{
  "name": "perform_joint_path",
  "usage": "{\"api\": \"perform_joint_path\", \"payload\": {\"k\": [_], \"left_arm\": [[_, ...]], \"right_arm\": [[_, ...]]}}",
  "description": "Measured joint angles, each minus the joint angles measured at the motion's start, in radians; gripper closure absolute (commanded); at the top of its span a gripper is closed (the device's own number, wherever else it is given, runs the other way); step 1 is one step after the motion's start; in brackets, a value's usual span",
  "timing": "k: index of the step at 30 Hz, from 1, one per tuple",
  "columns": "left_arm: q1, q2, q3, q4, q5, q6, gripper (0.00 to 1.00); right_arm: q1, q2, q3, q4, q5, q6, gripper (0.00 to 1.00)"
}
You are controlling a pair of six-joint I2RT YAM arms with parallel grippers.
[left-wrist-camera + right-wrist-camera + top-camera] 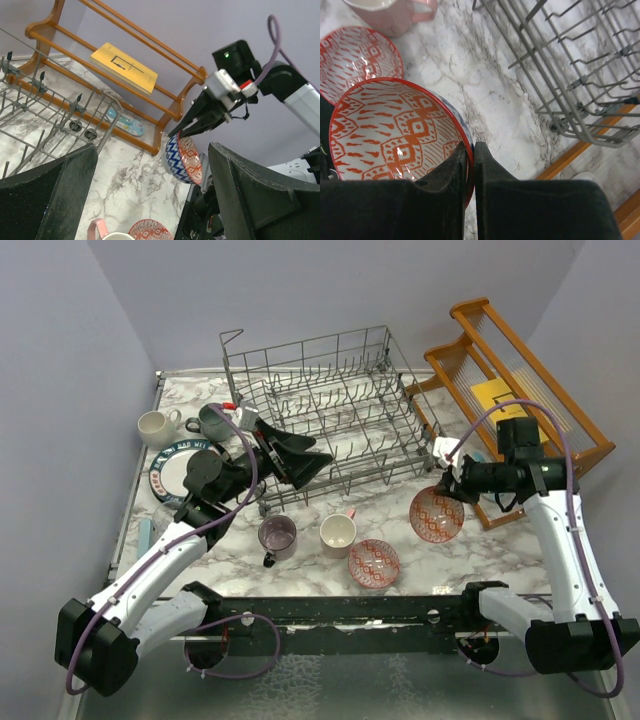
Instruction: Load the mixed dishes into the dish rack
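Note:
My right gripper [447, 483] is shut on the rim of a red-and-white patterned bowl [436, 514] and holds it tilted above the table, right of the grey wire dish rack [330, 410]. The right wrist view shows the fingers [490, 165] pinching the bowl's rim [395, 130]. My left gripper [300, 462] is open and empty over the rack's front edge; its view shows the held bowl [184, 159]. On the table lie a second patterned bowl [374, 562], a cream mug with pink handle [338, 533], a purple mug [277, 536], a white mug [155, 426], a grey-green mug [213, 422] and the dark-rimmed plate [180, 472].
An orange-brown wooden slatted rack [520, 370] stands at the back right with a yellow card [495, 395] on it. Purple walls close in the left, back and right. A small pale blue object [146, 535] lies at the table's left edge.

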Motion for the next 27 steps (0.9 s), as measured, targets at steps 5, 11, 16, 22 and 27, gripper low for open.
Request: {"api": "perform_joint_path", "payload": {"k": [5, 11, 16, 22, 27], "left_arm": [[-0.033, 0.011, 0.008, -0.015, -0.026, 0.012, 0.05], [-0.072, 0.019, 0.042, -0.051, -0.061, 0.043, 0.05], [-0.082, 0.018, 0.052, -0.066, -0.087, 0.059, 0.05], [-0.085, -0.008, 0.046, -0.070, -0.124, 0.059, 0.04], [-0.085, -0.038, 0.038, -0.068, -0.159, 0.060, 0.03]], "right_arm": [[0.000, 0.033, 0.164, -0.061, -0.083, 0.034, 0.99], [0.000, 0.082, 0.306, -0.080, -0.158, 0.095, 0.99], [0.000, 0.122, 0.374, -0.045, -0.205, 0.183, 0.99], [0.000, 0.168, 0.424, 0.026, -0.250, 0.297, 0.99], [0.000, 0.211, 0.475, 0.085, -0.269, 0.374, 0.99]]}}
